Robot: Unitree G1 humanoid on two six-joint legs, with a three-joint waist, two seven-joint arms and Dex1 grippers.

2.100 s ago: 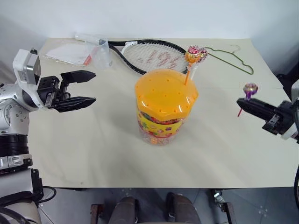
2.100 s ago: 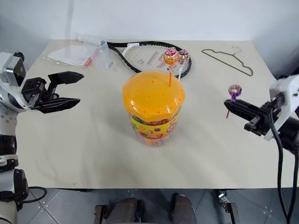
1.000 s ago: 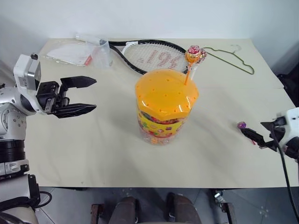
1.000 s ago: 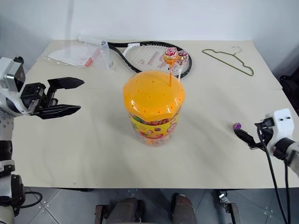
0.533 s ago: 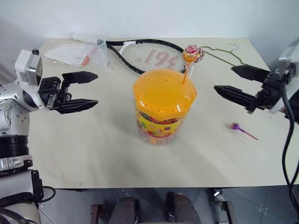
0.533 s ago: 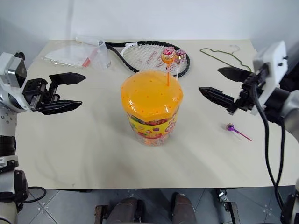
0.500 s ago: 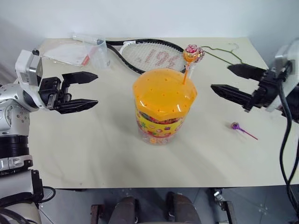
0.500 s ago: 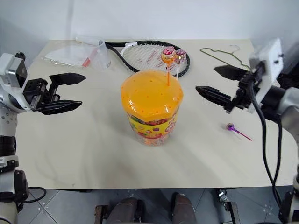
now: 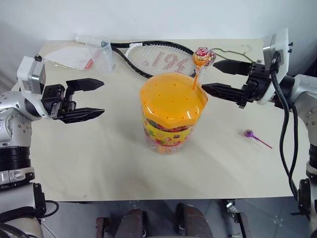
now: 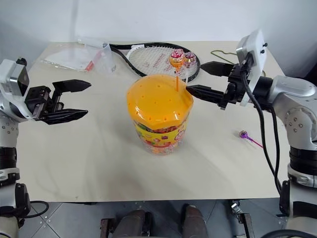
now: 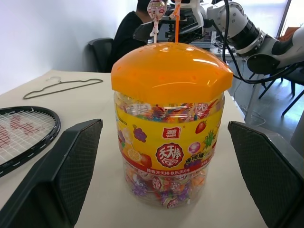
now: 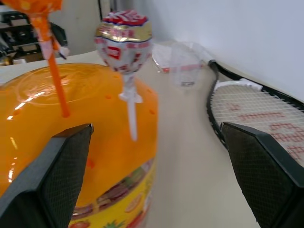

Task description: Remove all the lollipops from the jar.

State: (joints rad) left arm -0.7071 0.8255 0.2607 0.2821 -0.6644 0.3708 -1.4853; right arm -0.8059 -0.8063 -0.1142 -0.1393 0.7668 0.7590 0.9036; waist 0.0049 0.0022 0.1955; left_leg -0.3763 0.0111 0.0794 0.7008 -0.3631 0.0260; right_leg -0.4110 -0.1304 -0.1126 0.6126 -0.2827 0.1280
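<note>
Since purple lollipop [image 9: 249, 133] dropped on table, right hand [image 9: 218, 78] moved beside jar [image 9: 172, 115], spread.

Bright, even light with soft shadows — glare on the jar's [image 11: 171, 123] orange lid — right wrist view slightly blurred.

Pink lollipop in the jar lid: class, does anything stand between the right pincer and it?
Nothing visible does. The right pincer is open beside the jar, its fingers pointing at the pink lollipop, which stands in the lid next to the orange lollipop. The right wrist view shows open space up to its stick.
</note>
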